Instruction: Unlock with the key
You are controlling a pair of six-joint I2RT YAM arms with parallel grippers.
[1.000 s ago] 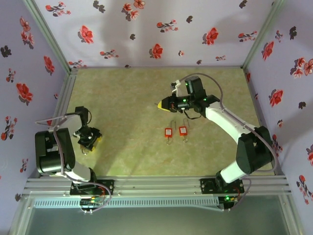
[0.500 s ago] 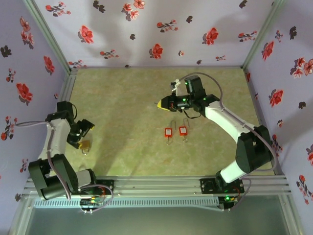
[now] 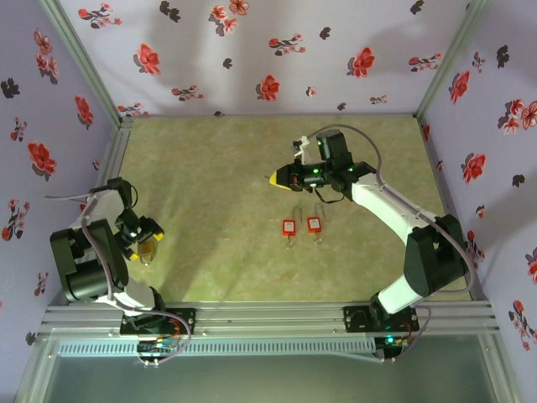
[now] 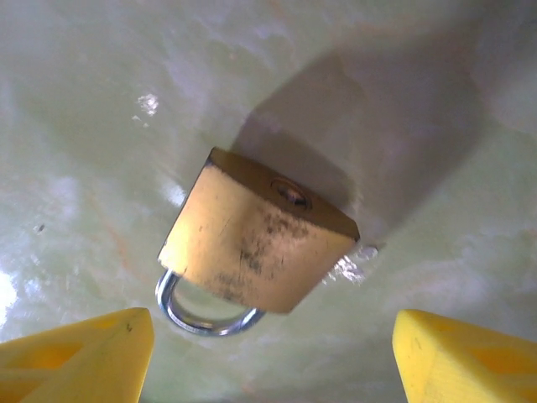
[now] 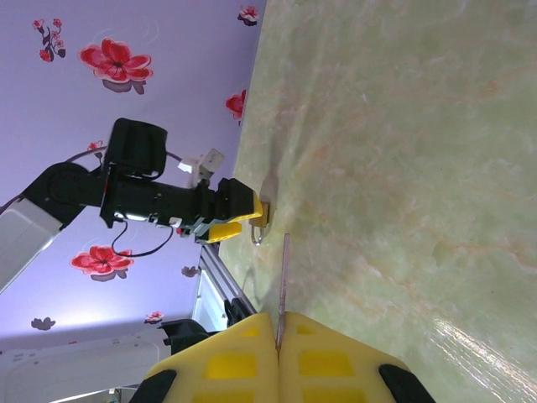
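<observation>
A brass padlock [image 4: 256, 239] with a steel shackle [image 4: 205, 315] lies flat on the table near the left edge, its keyhole end facing away from the camera. My left gripper [image 4: 273, 369] hovers open right over it, one yellow fingertip at each side and neither touching it. In the top view the padlock [image 3: 149, 251] sits just in front of the left gripper [image 3: 149, 238]. My right gripper [image 3: 276, 179] is held above the table's middle, shut on a thin key [image 5: 284, 273] whose blade sticks out from the pads. In the right wrist view the blade points toward the far padlock [image 5: 262, 220].
Two red padlocks with long shackles lie side by side on the table below the right gripper. Flowered walls close in the table on three sides. A metal rail [image 3: 268, 317] runs along the near edge.
The left arm pulled back to the left and off the padlock, its jaws opening, then came back close over it. The padlock stayed on the table. The right arm held still.
</observation>
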